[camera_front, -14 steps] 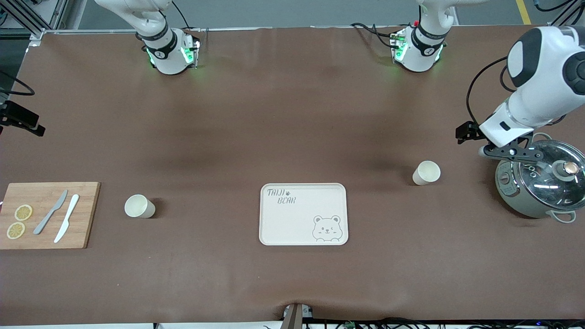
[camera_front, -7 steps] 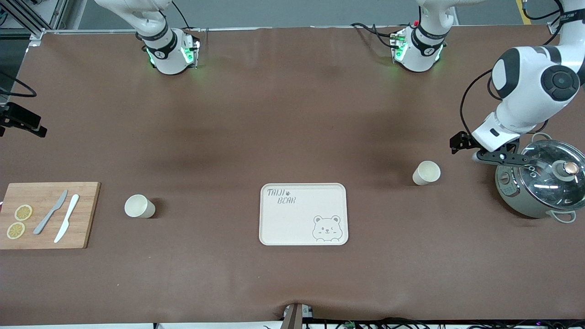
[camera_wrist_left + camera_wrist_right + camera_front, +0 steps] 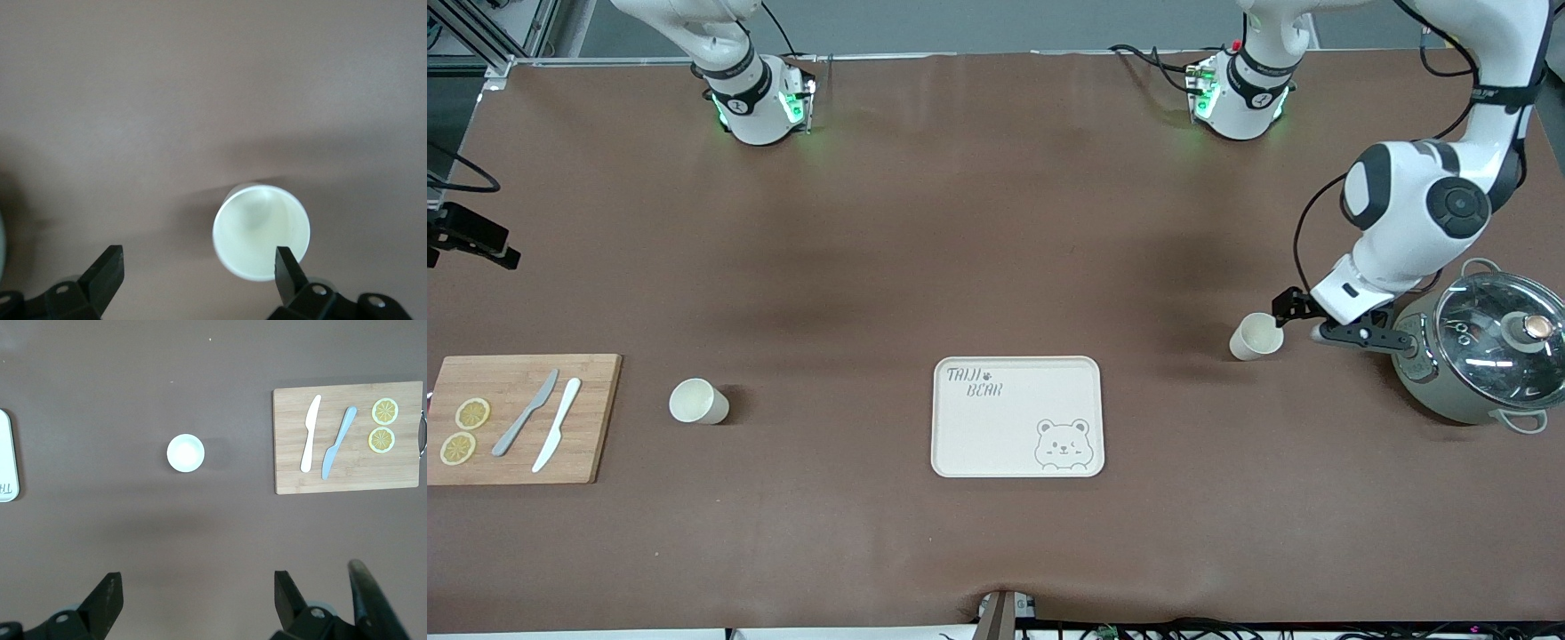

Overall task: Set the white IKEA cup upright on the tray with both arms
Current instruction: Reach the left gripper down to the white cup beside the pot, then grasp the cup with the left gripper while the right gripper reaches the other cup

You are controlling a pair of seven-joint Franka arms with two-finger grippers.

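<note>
Two white cups stand upright on the brown table. One cup point(image 3: 1256, 337) is toward the left arm's end, the other point(image 3: 699, 402) toward the right arm's end. The cream tray point(image 3: 1017, 416) with the bear print lies between them, bare. My left gripper point(image 3: 1303, 316) is open, still higher than the first cup, between it and the pot. In the left wrist view one fingertip point(image 3: 285, 261) overlaps that cup's rim point(image 3: 261, 231), and the cup is off-centre of the gripper point(image 3: 198, 263). My right gripper point(image 3: 197, 587) is open and empty, high over the table, with the other cup point(image 3: 185, 453) below.
A grey pot with a glass lid point(image 3: 1480, 351) stands close to the left gripper. A bamboo cutting board point(image 3: 520, 418) with two knives and lemon slices lies at the right arm's end; it also shows in the right wrist view point(image 3: 347, 437).
My left arm has come down beside the pot toward the nearby cup. Cups, tray and board have not moved.
</note>
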